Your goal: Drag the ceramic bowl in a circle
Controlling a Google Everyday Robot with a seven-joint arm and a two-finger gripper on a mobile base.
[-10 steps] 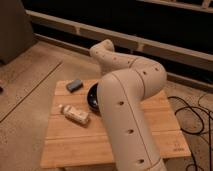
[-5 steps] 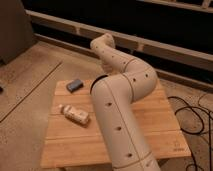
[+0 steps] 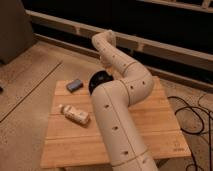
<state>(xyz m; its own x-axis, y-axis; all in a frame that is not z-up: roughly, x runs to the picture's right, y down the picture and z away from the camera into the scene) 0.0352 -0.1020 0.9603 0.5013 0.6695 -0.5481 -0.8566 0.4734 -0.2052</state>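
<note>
The ceramic bowl (image 3: 98, 80) is black and glossy. My gripper holds it up over the far middle of the wooden table (image 3: 160, 125), and my cream arm covers its right half. My gripper (image 3: 106, 65) reaches down at the bowl's far rim, mostly hidden behind my arm's links.
A grey-blue block (image 3: 75, 85) lies at the table's far left. A white bottle (image 3: 75, 114) lies on its side left of my arm. My arm (image 3: 120, 120) crosses the table's middle. Black cables (image 3: 192, 115) lie on the floor to the right. A low ledge runs behind the table.
My arm has swung, and its upper links now reach farther back and left. The bowl has shifted a little toward the table's far edge. The block and bottle have not moved.
</note>
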